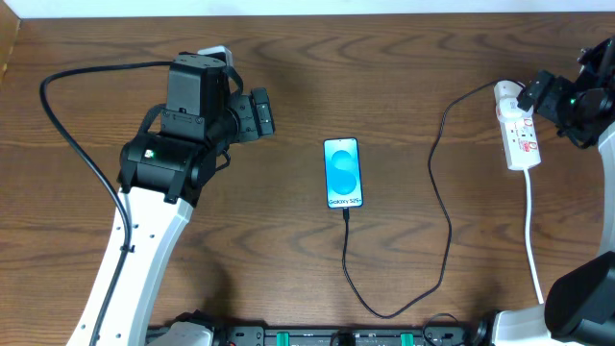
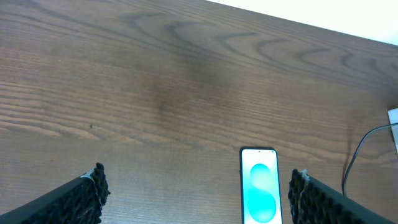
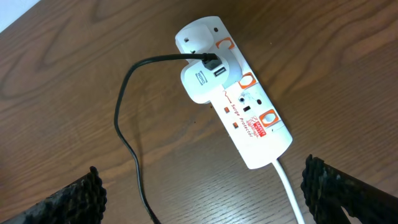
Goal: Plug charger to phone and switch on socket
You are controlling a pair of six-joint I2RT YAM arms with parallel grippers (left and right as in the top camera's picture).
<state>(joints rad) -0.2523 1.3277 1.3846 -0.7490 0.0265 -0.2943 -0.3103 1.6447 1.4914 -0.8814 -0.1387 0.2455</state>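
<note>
The phone [image 1: 343,173] lies flat mid-table with its blue screen lit, and also shows in the left wrist view [image 2: 260,186]. The charger's black cable [image 1: 444,221] runs from the phone's near edge, loops toward the table front, then climbs to a white plug [image 3: 205,81] seated in the socket [image 3: 255,121]. That socket [image 1: 519,130] is a white strip with red marks at the far right. My left gripper [image 1: 259,113] hovers open, left of the phone, with nothing between its fingers [image 2: 93,190]. Above the socket's far end my right gripper [image 3: 202,196] stands open and empty.
The socket's white cord [image 1: 531,231] trails toward the table's front right. A black arm cable [image 1: 72,125] curves over the left side. The table's far edge [image 2: 323,28] meets a white surface.
</note>
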